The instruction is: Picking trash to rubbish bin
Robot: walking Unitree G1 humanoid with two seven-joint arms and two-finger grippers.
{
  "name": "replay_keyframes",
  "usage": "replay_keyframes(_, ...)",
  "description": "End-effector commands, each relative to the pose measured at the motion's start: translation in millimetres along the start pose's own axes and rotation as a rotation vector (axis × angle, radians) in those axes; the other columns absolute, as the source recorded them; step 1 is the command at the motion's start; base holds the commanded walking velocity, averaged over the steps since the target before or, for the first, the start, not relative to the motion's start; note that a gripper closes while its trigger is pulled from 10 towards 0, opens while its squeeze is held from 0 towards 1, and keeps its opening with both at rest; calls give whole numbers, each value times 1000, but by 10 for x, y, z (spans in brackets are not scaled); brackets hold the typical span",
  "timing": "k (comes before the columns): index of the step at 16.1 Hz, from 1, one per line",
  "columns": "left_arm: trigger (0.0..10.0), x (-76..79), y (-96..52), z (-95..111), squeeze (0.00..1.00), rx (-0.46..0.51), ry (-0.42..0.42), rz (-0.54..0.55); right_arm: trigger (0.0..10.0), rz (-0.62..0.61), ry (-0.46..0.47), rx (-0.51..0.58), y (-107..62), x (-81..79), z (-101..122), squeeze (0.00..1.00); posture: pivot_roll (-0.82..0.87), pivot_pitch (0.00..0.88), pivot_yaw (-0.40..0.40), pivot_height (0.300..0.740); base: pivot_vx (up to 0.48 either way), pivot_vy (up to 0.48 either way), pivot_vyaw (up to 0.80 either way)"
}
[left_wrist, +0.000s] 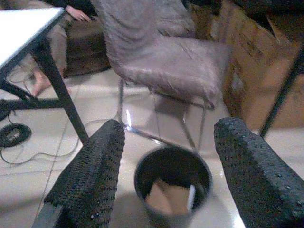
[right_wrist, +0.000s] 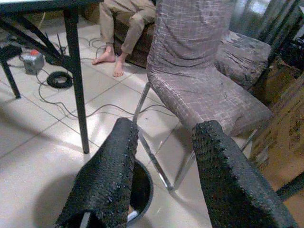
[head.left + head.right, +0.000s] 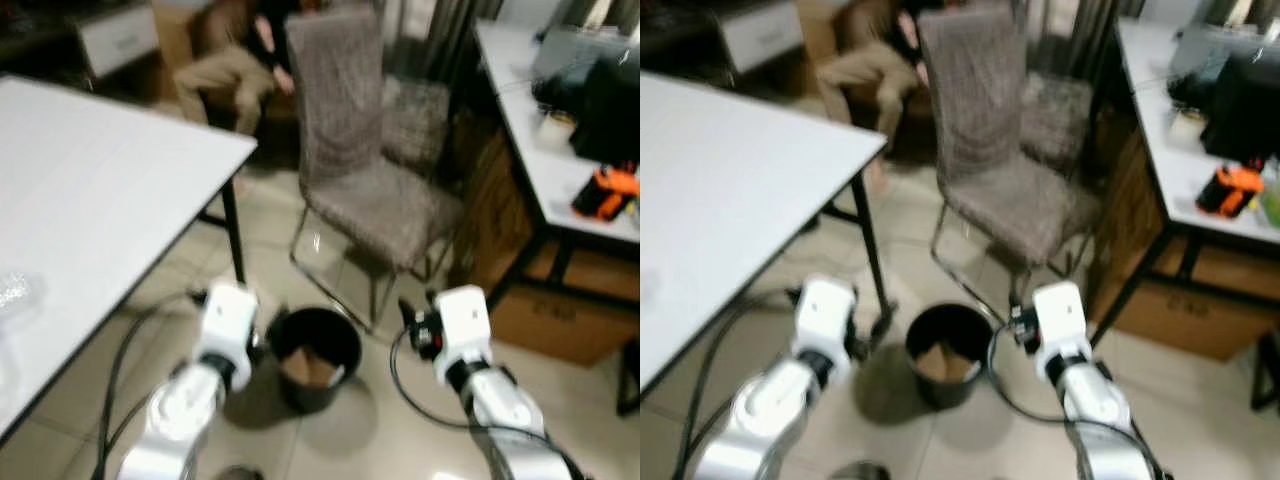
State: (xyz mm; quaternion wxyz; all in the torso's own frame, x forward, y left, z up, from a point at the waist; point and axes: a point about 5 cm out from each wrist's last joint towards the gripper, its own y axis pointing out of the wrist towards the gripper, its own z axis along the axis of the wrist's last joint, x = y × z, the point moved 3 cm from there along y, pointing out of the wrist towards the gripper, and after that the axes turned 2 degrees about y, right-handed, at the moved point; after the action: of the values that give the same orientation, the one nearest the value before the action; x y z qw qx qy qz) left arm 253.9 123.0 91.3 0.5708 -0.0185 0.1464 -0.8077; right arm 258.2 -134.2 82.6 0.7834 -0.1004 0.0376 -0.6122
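A black round rubbish bin (image 3: 315, 352) stands on the tiled floor between my two arms, just beside the table's right edge. Brown crumpled paper (image 3: 308, 368) and a small white piece lie inside it. My left gripper (image 1: 171, 127) is open and holds nothing; it hangs to the left of the bin (image 1: 173, 183), which sits between the two fingers in the left wrist view. My right gripper (image 2: 166, 124) is also open and holds nothing, with the bin's rim (image 2: 142, 190) low beside one finger. My white wrists (image 3: 228, 318) flank the bin on either side.
A grey fabric chair (image 3: 370, 190) with chrome legs stands right behind the bin. A white table (image 3: 90, 200) with a black leg (image 3: 235, 235) is on the left, with something clear and crumpled (image 3: 12, 290) on it. A desk (image 3: 560, 175) and cardboard box (image 3: 560, 320) are right. A person (image 3: 235, 60) sits at the back.
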Motion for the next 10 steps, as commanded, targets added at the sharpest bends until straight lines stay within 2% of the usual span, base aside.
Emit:
replay_keyframes(1, 10000, -25, 28, 86, 0, 26, 23, 10, 10000, -4, 2, -8, 1, 4, -5, 0, -122, 2, -58, 740, -274, 0, 0)
replay_keyframes(10, 10000, -59, -10, 77, 0, 19, 30, 26, 10000, 20, 12, 2, 26, -43, 5, 0, -104, 5, -69, 740, -273, 0, 0)
